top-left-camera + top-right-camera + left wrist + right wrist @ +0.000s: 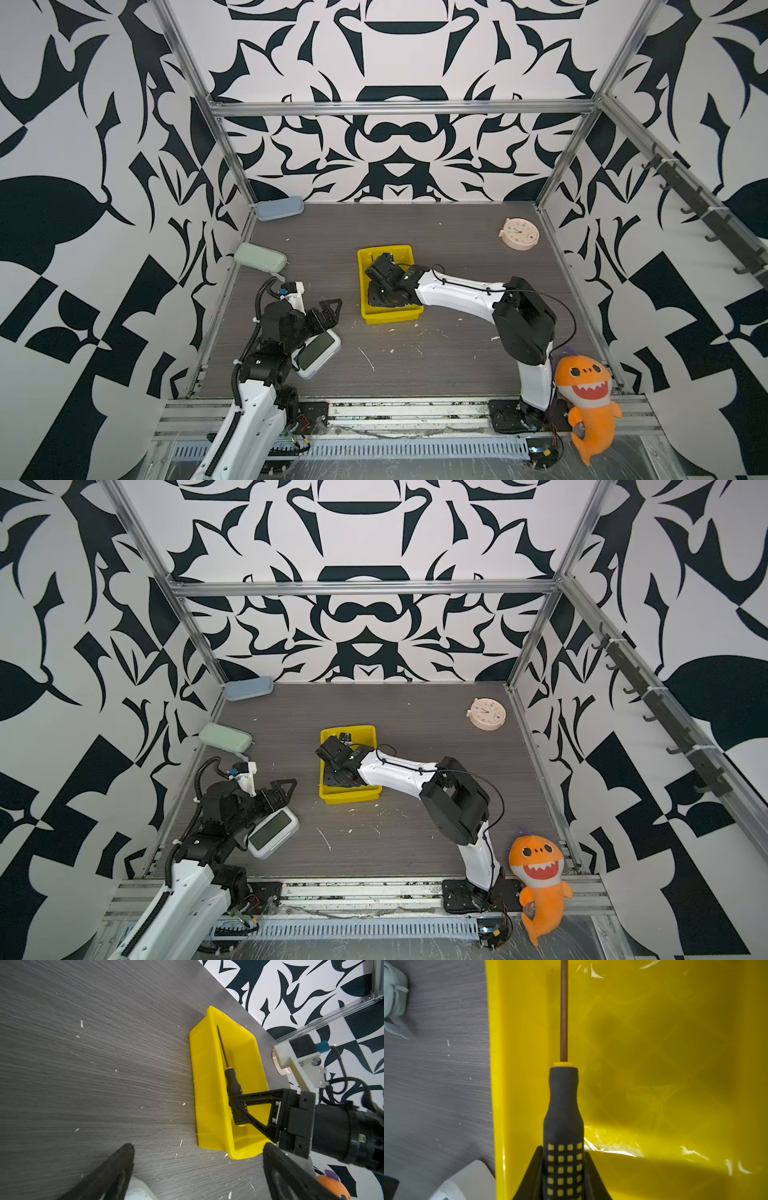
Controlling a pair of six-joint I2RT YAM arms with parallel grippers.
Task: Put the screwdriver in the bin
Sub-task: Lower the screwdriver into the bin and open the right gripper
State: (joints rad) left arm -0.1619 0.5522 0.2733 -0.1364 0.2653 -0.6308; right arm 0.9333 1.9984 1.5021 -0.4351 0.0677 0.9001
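Item: screwdriver (562,1105), handle clenched in my right fingers (532,1180), low inside the bin (519,1064), mid-table. Long axis: along the bin's length, tip ahead of the fingers toward the table's far edge. My left fingers (116,1172): spread, empty, left of the bin.

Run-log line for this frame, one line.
right hand: shut on screwdriver | screwdriver: inside bin, not released | left hand: open, empty

The bright yellow bin (365,266) sits mid-way across the tabletop (457,257). Inside it, along one long wall, is the screwdriver (229,1076), with a black yellow-dotted handle and a slim brown shaft. The right gripper (233,1103) pinches it, perhaps just off the floor.
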